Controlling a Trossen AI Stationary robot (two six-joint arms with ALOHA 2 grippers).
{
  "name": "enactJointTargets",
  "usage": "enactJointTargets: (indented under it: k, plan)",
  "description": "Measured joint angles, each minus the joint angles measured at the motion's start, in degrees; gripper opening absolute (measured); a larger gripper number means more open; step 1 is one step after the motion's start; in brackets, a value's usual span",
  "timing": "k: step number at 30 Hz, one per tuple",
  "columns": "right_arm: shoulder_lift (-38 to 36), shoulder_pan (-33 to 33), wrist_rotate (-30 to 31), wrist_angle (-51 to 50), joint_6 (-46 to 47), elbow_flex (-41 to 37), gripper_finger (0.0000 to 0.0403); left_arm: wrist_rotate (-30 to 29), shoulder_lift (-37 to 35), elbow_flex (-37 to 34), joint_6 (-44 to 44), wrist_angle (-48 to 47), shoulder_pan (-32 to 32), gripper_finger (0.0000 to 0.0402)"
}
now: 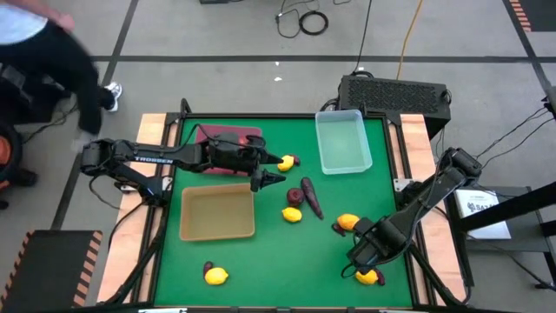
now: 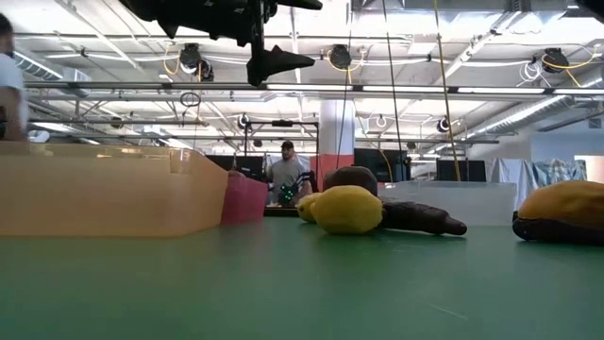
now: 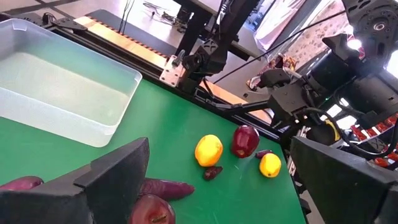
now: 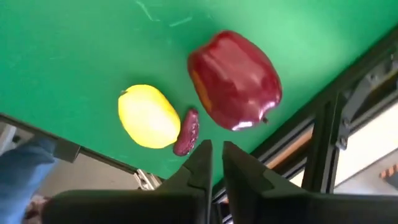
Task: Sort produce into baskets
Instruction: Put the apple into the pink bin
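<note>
Several small pieces of produce lie loose on the green table (image 1: 234, 261), one red piece in the maroon-pink tray.

Glossy dark red round fruit (image 4: 235, 79), a yellow lemon-like fruit (image 4: 148, 116) and a small dark purple piece (image 4: 186, 132) sit close together by the table's near right edge, just ahead of the right hand (image 4: 213, 155), fingers nearly together, holding nothing. Open green lies between this cluster and the middle pieces. Left hand (image 1: 268, 179) hangs wide open beside the flat tan tray (image 1: 217, 213); tan tray and clear plastic bin (image 1: 343, 142) show nothing inside.
</note>
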Motion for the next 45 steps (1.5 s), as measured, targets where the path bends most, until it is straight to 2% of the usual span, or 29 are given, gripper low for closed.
enactJointTargets:
  k: [4, 9, 14, 19, 27, 32, 37, 40, 45]
  plan:
    - [0.0, 0.0, 0.4, 0.2, -9.9, 0.0, 0.0093, 0.0, 0.0, 0.0, 0.0, 0.0, 0.0, 0.0395]
    - [0.0, -1.0, 0.4, -1.4, -23.1, -0.3, 0.0192, 0.0, 0.0, 0.0, -0.1, 0.0, 0.0, 0.0395]
    - [0.0, -1.4, -0.1, 0.5, -29.5, -4.8, 0.0281, 0.0, 0.0, 0.0, -0.4, 0.0, 0.0, 0.0395]
    - [0.0, -1.4, -3.3, 9.5, -33.3, -11.6, 0.0327, 0.0, 0.0, 0.0, -0.6, -0.4, 0.0, 0.0395]
    - [-0.2, -1.3, -4.0, 17.0, -34.1, -21.1, 0.0336, 0.0, 0.0, 0.0, -0.6, -0.6, 0.0, 0.0395]
    - [-0.2, -1.4, -3.7, 17.9, -33.9, -22.4, 0.0334, 0.0, 0.0, 0.0, -1.1, -0.6, 0.0, 0.0395]
    - [0.1, -1.9, -3.5, 14.0, -34.9, -20.3, 0.0303, 0.0, 0.0, 0.0, -1.7, -0.8, 0.0, 0.0395]
    - [0.2, -2.7, -3.1, 9.4, -35.5, -16.3, 0.0284, 0.5, -1.3, 0.0, -1.7, -2.3, 0.6, 0.0395]
    - [0.1, -5.4, 3.1, 1.2, -40.1, -6.5, 0.0281, 0.4, -6.0, 0.1, 1.9, -10.5, 1.6, 0.0395]
